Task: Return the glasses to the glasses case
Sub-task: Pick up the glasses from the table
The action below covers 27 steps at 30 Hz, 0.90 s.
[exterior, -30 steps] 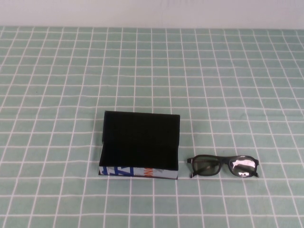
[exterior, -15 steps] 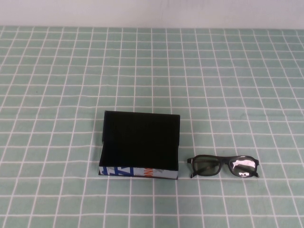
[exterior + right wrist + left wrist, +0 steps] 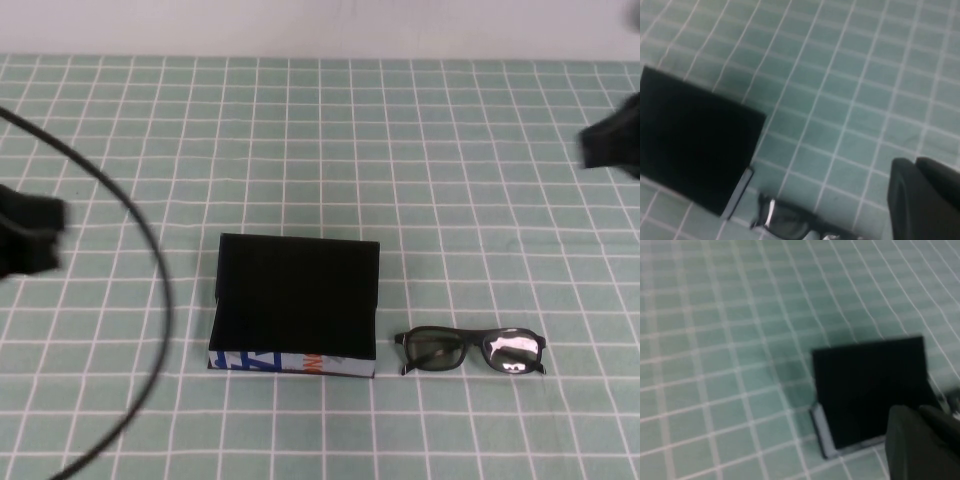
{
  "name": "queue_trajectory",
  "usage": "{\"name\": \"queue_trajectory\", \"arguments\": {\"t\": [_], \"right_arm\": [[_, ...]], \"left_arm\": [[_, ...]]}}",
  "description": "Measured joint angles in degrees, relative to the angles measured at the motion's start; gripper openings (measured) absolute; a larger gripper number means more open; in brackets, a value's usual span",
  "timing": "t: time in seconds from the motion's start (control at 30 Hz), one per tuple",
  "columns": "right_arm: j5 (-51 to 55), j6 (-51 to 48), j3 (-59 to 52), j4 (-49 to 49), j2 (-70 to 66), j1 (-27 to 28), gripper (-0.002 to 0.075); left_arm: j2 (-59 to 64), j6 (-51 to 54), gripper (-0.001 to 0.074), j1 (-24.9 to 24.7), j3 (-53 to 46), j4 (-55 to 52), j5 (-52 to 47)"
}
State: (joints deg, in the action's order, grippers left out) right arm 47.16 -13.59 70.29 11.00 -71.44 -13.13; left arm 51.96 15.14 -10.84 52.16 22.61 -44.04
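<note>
Glasses case [image 3: 294, 305] sits open near the front middle of the green checked table [image 3: 420, 150], flap lid raised at the back, white printed front edge facing the robot. Glasses [image 3: 470, 350] lie just beside it on the robot's right, apart from the case, lenses fronting the robot, apparently folded.

Right hand [image 3: 612, 132] is at the far right edge of the high view, high and well away from the glasses; its fingers are shut, holding nothing. Left hand [image 3: 25, 232] is at the left edge, well apart from the case, with a cable arcing beside it; it's closed. Nothing is grasped yet, so the step is judged to be the approach.

To do it well:
- Right hand is the natural one for the glasses; it needs to open before descending.
- Aim for the bridge or one lens rim and pinch across the frame's thin depth.
- Come straight down so the frame doesn't skid on the cloth.
- Lift clear of the case's right wall, then lower it lengthwise into the black lining.
- Left hand could steady the case.
</note>
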Motion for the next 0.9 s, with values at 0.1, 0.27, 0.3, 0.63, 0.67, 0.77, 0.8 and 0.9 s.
{"name": "queue_trajectory", "arguments": {"t": [0.1,0.27,0.3,0.63,0.67,0.77,0.8,0.9], "right_arm": [[3.26,-1.99,3.61,1.28,-5.98,-1.50,-0.0012],[6.39,-11.03,7.39,7.32,-13.94,-1.94,-0.0012],[6.65,-12.37,7.96,8.55,-15.38,-1.98,-0.0012],[17.04,-23.06,17.15,11.67,-29.52,-2.07,-0.0012],[18.98,-26.41,17.40,10.61,-30.57,-2.07,-0.0011],[21.86,-32.59,17.18,7.30,-32.89,-2.07,-0.0011],[21.99,-33.48,16.81,6.39,-33.23,-2.07,-0.0011],[22.38,-36.08,15.75,5.01,-33.48,-2.07,0.0001]], "left_arm": [[4.78,10.53,-0.0002,0.00,0.00,8.03,-2.87],[13.43,27.26,-0.0002,0.00,0.00,18.85,-11.55],[14.72,29.19,-0.0002,0.00,0.00,20.14,-12.98],[24.36,38.03,-0.0002,-2.17,0.00,23.42,-14.60],[24.83,38.16,-0.0002,-2.44,0.00,23.42,-14.32],[25.98,38.27,-0.0002,-2.81,0.00,23.65,-13.41],[26.26,38.27,-0.0002,-2.86,0.00,23.65,-12.95],[26.37,38.27,-0.0002,-2.86,0.00,23.75,-11.98]]}}
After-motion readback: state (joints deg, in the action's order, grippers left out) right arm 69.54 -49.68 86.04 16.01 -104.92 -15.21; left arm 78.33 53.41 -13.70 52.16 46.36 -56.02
